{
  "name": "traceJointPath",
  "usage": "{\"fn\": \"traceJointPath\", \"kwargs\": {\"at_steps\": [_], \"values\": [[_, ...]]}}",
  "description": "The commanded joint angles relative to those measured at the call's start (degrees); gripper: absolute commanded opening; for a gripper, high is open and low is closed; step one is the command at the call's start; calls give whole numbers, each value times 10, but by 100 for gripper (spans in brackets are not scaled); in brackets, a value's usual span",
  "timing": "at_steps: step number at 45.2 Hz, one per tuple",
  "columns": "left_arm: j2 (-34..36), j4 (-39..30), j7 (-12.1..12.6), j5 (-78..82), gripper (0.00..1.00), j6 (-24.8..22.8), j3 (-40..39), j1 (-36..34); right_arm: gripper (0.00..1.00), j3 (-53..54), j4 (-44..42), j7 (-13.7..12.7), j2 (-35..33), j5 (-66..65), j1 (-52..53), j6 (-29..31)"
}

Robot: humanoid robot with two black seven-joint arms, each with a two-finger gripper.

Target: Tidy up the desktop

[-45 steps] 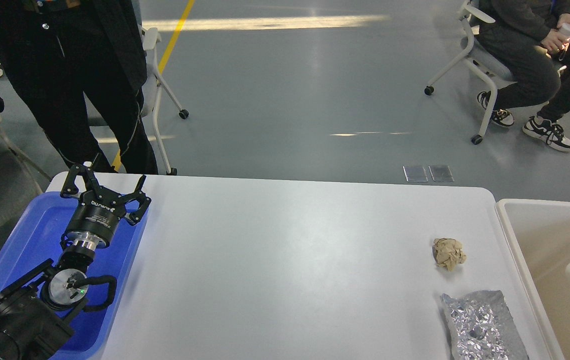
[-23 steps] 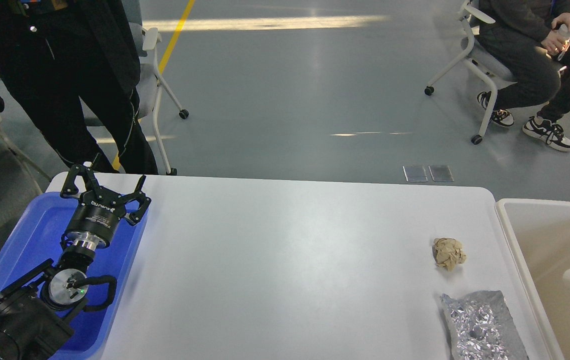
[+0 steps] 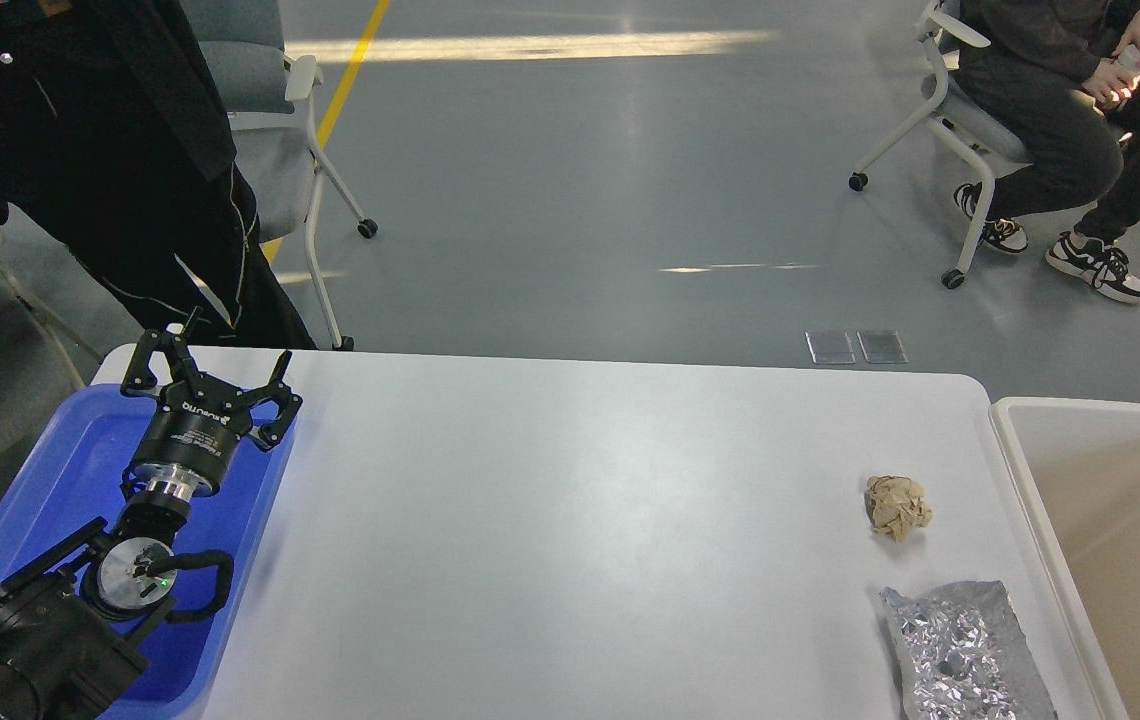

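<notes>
The white desktop [image 3: 570, 520] fills the middle of the head view. A crumpled tan paper ball [image 3: 897, 507] lies on it near the right end. A crinkled silver foil piece [image 3: 965, 650] lies just in front of the ball, at the front right. My left gripper [image 3: 213, 372] is open and empty, hovering over the far right corner of the blue tray [image 3: 80, 450] at the desktop's left end. It is far from the paper ball and the foil. My right gripper is out of view.
A cream-white bin [image 3: 1110, 500] with a raised rim stands against the desktop's right end. A person in black [image 3: 110, 170] stands behind the far left corner beside a chair [image 3: 280, 150]. Another person sits on a wheeled chair [image 3: 960, 120] at the far right.
A white object seen at the right edge over the bin has been let go by my right gripper and is out of view. The standing person has shifted left. My left arm has not moved.
</notes>
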Motion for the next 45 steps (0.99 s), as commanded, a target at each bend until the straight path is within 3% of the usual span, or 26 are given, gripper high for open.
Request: {"fn": "traceJointPath", "kwargs": {"at_steps": [1,18,22,28,31,45], "values": [[0,0,0,0,100,0,0,0,100,-4,-3,2,-7,0,32,-10],[0,0,0,0,100,-1,0,0,100,4,4,5,-31,11,62,-9],[0,0,0,0,100,0,0,0,100,39,81,8,-69,50,60,-6],[0,0,0,0,100,0,0,0,100,142,271,53,-161,54,41,-7],[0,0,0,0,100,-1,0,0,100,214,321,60,-187,53,22,-5],[0,0,0,0,100,-1,0,0,100,330,486,77,-192,52,-3,6]]}}
